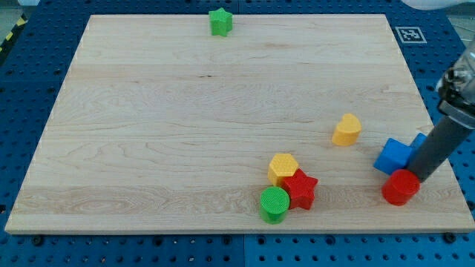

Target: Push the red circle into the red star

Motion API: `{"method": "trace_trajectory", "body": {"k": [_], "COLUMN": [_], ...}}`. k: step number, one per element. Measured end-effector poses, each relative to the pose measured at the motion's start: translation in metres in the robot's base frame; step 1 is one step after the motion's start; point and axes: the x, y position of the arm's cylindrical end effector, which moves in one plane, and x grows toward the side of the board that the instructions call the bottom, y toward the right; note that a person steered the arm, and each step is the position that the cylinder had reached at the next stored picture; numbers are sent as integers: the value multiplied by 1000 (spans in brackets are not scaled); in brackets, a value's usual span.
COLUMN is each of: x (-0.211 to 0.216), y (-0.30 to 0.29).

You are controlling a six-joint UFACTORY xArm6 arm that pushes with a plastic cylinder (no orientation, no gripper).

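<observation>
The red circle [401,187] lies near the board's lower right corner. The red star [300,188] lies to its left at the view's bottom centre, touching a green circle [274,203] and a yellow hexagon [283,167]. My tip [425,176] is at the red circle's upper right edge, touching or nearly touching it. The dark rod rises from there to the view's right edge. A blue block [393,155] sits just above the red circle, to the left of the rod.
A yellow heart-like block [346,130] lies up and left of the blue block. A green star [220,21] sits at the board's top edge. The wooden board [185,126] rests on a blue pegboard table; its right edge runs close to the rod.
</observation>
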Motion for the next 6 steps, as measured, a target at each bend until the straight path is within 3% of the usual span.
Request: {"method": "trace_trajectory", "body": {"k": [3,6], "x": [21,24], "y": [47,-54]}}
